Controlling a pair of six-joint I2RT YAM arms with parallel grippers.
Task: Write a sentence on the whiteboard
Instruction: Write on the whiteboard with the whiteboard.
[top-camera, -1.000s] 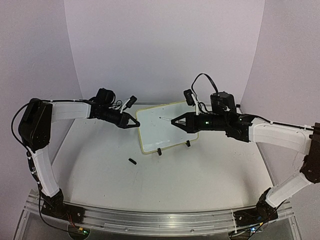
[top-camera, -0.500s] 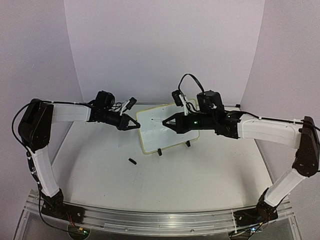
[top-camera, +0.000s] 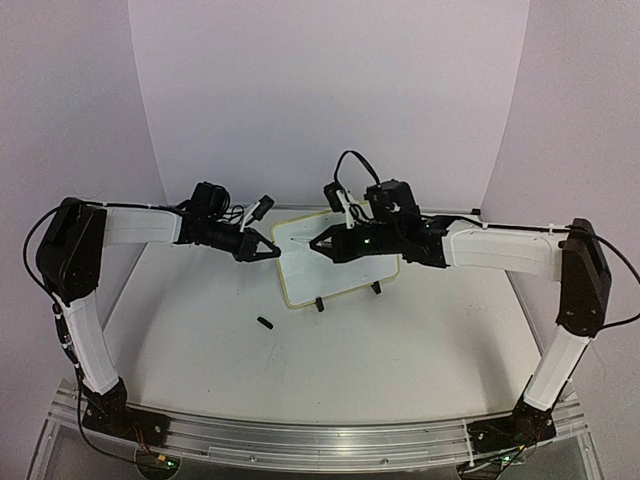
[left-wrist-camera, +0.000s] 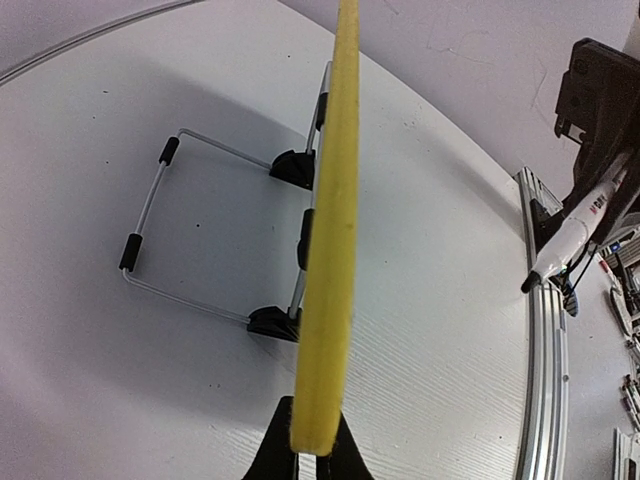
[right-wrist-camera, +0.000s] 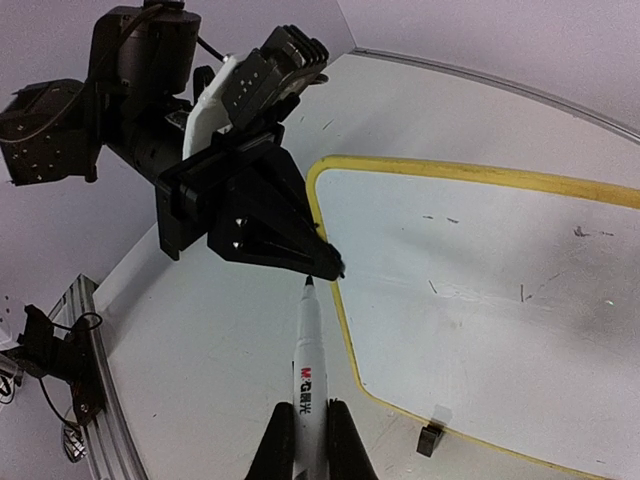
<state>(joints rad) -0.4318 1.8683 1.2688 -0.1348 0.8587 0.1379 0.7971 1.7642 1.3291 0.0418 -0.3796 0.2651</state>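
The whiteboard (top-camera: 345, 262) stands tilted on its wire stand (left-wrist-camera: 190, 225) and two black clip feet (left-wrist-camera: 275, 322) at the middle back of the table. Its face (right-wrist-camera: 480, 290) carries only a few short stray marks; no sentence shows. My left gripper (top-camera: 276, 250) is shut on the pale yellow rim (left-wrist-camera: 330, 230) at the board's left edge. My right gripper (right-wrist-camera: 311, 403) is shut on a white marker (right-wrist-camera: 312, 350). The uncapped black tip points at the rim right beside the left gripper's fingertips (right-wrist-camera: 325, 262). I cannot tell whether the tip touches anything.
A small black marker cap (top-camera: 264, 322) lies on the white table (top-camera: 330, 350) in front of the board's left corner. Pale curved walls close in the back and sides. The arms' metal base rail (top-camera: 300, 440) runs along the near edge.
My right arm has reached leftward across the board, carrying the marker tip from the board's middle to its left edge. The left gripper and the board have stayed where they were.
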